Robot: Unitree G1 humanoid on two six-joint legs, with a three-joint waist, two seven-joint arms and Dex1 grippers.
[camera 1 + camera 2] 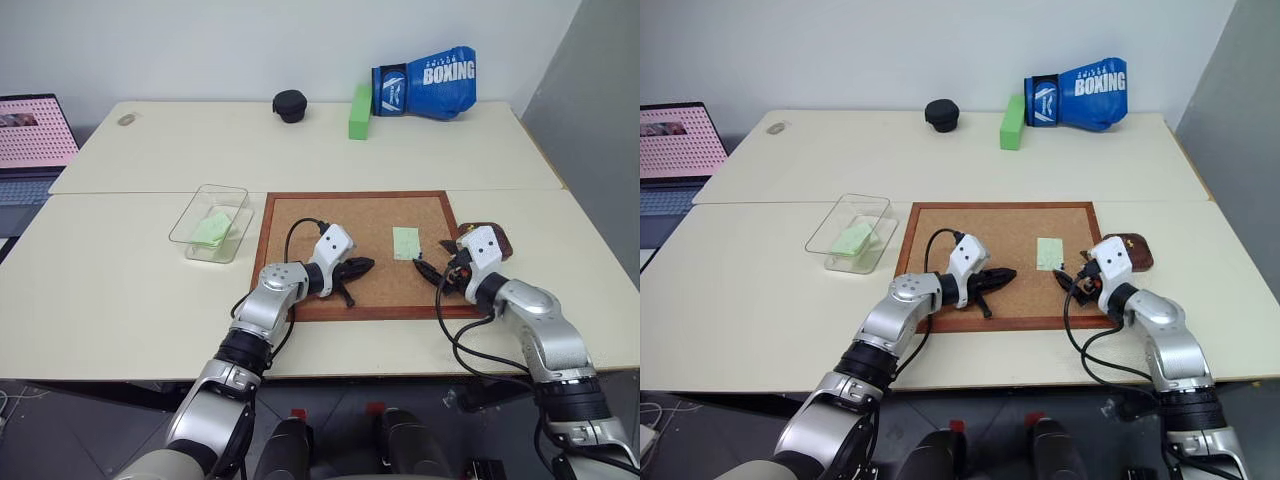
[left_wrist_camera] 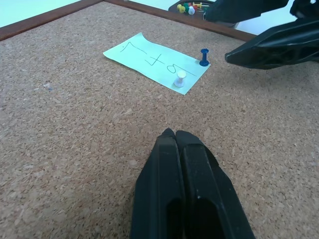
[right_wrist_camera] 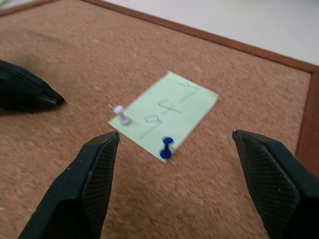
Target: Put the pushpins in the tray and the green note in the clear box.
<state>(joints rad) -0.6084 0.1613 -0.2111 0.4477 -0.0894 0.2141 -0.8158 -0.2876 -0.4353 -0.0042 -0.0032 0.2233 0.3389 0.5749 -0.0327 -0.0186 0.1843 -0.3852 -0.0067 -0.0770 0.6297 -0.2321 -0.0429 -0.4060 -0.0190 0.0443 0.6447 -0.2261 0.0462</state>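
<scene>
Two tiny hard pushpins (image 3: 167, 148) pin the flimsy green note (image 3: 167, 110) near the corkboard's (image 1: 300, 230) right edge; grip their heads, right gripper (image 3: 174, 144) spread wide, left gripper (image 2: 174, 135) closed empty.

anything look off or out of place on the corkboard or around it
Nothing looks spilled or damaged. The pale green paper note lies flat on the framed corkboard, pinned by a white pushpin and a blue pushpin. One oddity: the clear plastic box already holds another pale green sheet.

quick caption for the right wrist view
Open right gripper facing the green note pinned to the corkboard by blue and white pushpins.
</scene>
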